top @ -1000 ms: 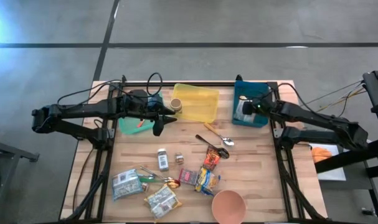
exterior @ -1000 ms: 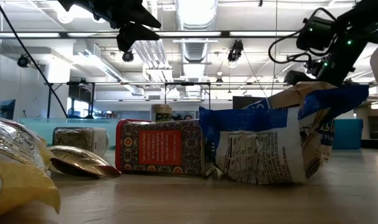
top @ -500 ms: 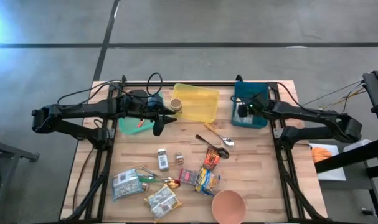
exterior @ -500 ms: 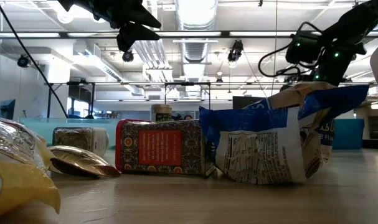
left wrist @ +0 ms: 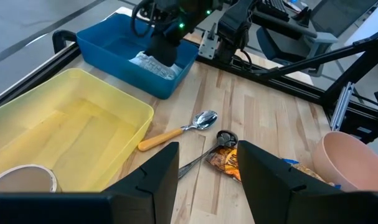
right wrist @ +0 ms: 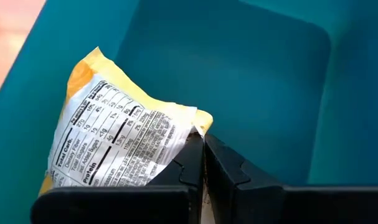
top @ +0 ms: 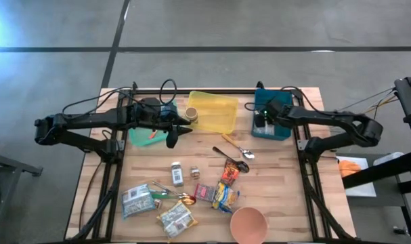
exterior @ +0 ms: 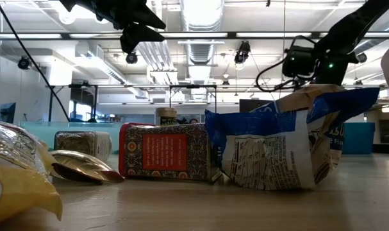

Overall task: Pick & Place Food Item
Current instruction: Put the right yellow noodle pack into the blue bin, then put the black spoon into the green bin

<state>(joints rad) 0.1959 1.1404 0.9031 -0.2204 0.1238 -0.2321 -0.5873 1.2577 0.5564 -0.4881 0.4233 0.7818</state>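
Note:
A yellow snack packet (right wrist: 114, 149) with a white nutrition label is inside the blue bin (top: 284, 133) at the table's far right. My right gripper (right wrist: 202, 163) is shut on it, low inside the bin (right wrist: 251, 74). The left wrist view shows the packet (left wrist: 156, 66) under that gripper. My left gripper (left wrist: 207, 180) hovers open and holds nothing. It is above the table between the green bin (top: 139, 137) and the yellow bin (top: 212, 112). My right gripper pinches the packet's edge at a corner (right wrist: 187, 129) between its two fingers. It comes from above, slanting down into the bin. The packet spreads out from the fingertips over the bin's floor; I cannot tell whether it rests on it.
Spoons, small jars (top: 177, 173) and several food packets (top: 222, 193) lie across the table's middle and near side. A pink bowl (top: 248, 224) stands at the near edge. A lidded jar (top: 191, 114) sits by the yellow bin.
My right gripper has sunk lower into the blue bin and shifted a little toward the table's left. Its wrist has rolled. It has stayed shut on the packet, which went down with it.

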